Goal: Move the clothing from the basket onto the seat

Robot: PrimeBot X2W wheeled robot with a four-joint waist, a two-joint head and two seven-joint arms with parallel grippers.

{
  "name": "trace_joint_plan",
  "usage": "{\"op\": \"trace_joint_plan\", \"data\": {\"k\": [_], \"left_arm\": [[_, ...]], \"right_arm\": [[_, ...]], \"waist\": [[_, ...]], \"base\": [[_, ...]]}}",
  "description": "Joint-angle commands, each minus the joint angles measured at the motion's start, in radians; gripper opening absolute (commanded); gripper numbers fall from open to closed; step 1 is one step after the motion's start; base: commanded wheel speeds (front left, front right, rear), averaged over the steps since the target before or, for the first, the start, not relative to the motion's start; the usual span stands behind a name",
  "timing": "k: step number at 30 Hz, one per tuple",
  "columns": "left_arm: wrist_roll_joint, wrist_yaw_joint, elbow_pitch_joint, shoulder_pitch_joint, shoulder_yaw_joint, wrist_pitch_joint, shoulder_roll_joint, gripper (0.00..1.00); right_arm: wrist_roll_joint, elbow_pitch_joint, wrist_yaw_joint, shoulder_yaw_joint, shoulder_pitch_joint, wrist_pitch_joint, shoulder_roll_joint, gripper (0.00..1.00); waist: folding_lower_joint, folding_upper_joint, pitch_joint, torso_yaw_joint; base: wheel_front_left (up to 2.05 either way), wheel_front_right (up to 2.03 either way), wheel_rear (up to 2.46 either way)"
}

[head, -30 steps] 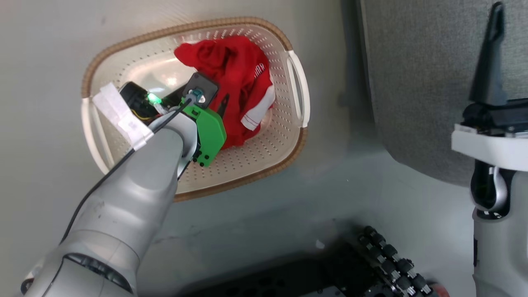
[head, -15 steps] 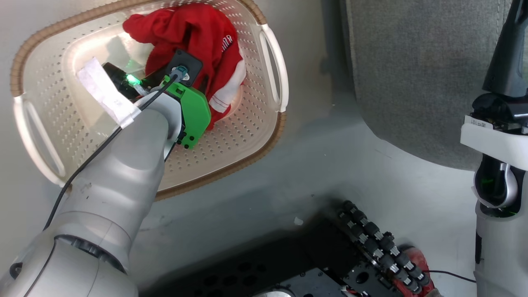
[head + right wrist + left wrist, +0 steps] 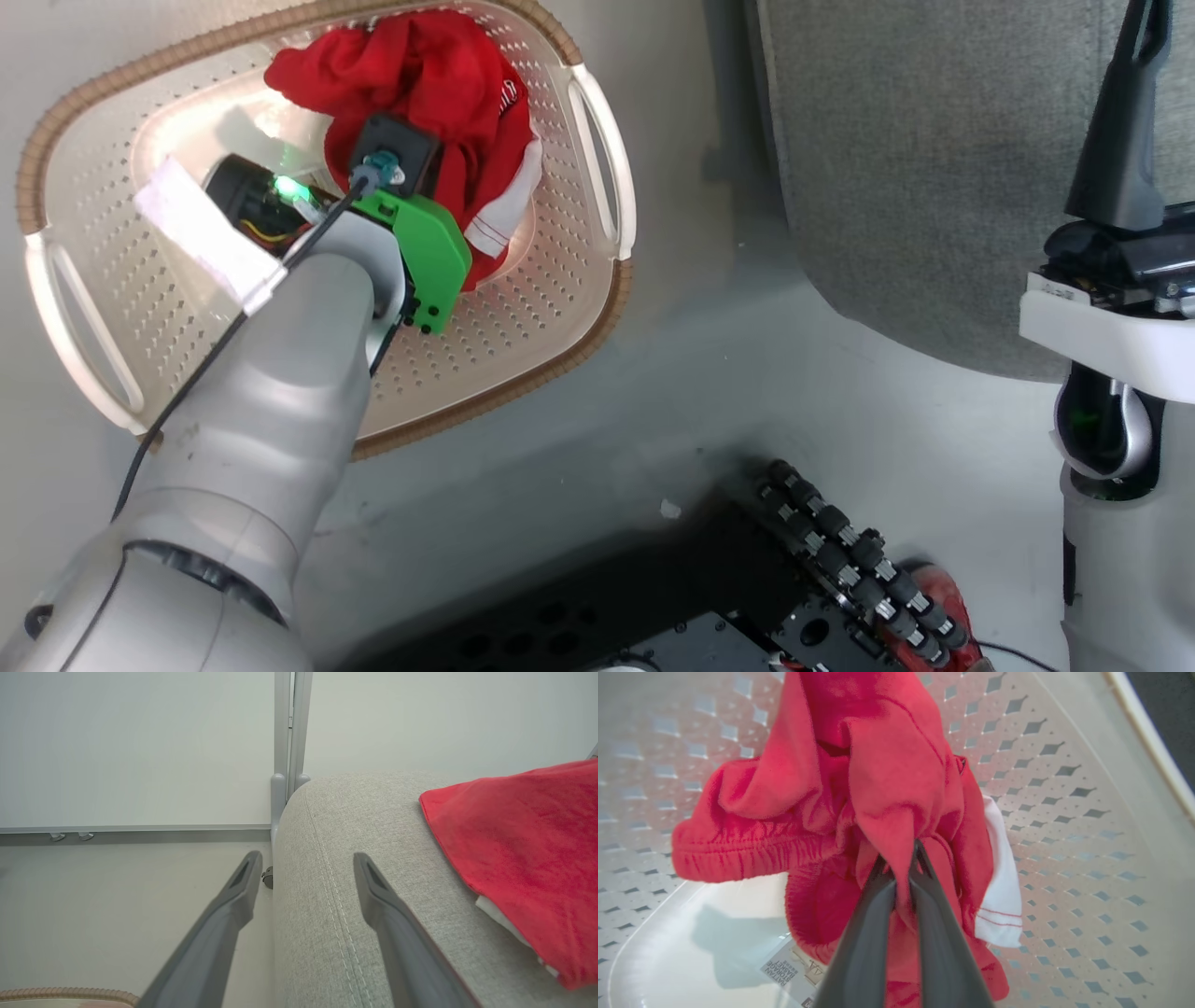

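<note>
Clothing (image 3: 887, 779), bright red, crumpled, white-trimmed, in basket (image 3: 523, 317)

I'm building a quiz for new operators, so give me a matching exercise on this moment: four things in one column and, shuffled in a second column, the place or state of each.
Column A
1. left gripper
2. right gripper
3. paper label
4. flat red garment

Column B
a. lying on the seat
b. open, holding nothing
c. on the floor of the basket
d. shut on the crumpled red garment

Pairs: 1-d; 2-b; 3-c; 4-a
</note>
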Motion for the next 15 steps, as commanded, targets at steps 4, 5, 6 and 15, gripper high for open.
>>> {"op": "trace_joint_plan", "data": {"k": [4, 5, 6, 15], "left_arm": [[-0.025, -0.003, -0.037, 0.069, -0.013, -0.051, 0.005, 0.0], [-0.031, -0.003, -0.05, 0.084, -0.018, -0.059, 0.005, 0.0], [-0.041, -0.003, -0.064, 0.103, -0.021, -0.067, 0.005, 0.0], [-0.119, 0.031, -0.215, 0.269, 0.02, -0.083, 0.004, 0.0]], "right_arm": [[-0.061, 0.034, -0.001, 0.048, 0.017, -0.003, 0.0, 1.0], [-0.075, 0.04, -0.001, 0.057, 0.024, -0.003, -0.002, 1.0], [-0.092, 0.049, -0.001, 0.07, 0.033, -0.003, -0.002, 1.0], [-0.176, 0.115, -0.001, 0.145, 0.106, -0.003, -0.032, 1.0]], "waist": [[-0.0001, -0.0001, -0.12, 0.05], [-0.0001, -0.0001, -0.141, 0.059], [-0.0001, -0.0001, -0.168, 0.071], [-0.0001, -0.0001, -0.404, 0.163]], "base": [[0.0, 0.0, 0.0], [0.0, 0.0, 0.0], [0.0, 0.0, 0.0], [0.0, 0.0, 0.0]]}}
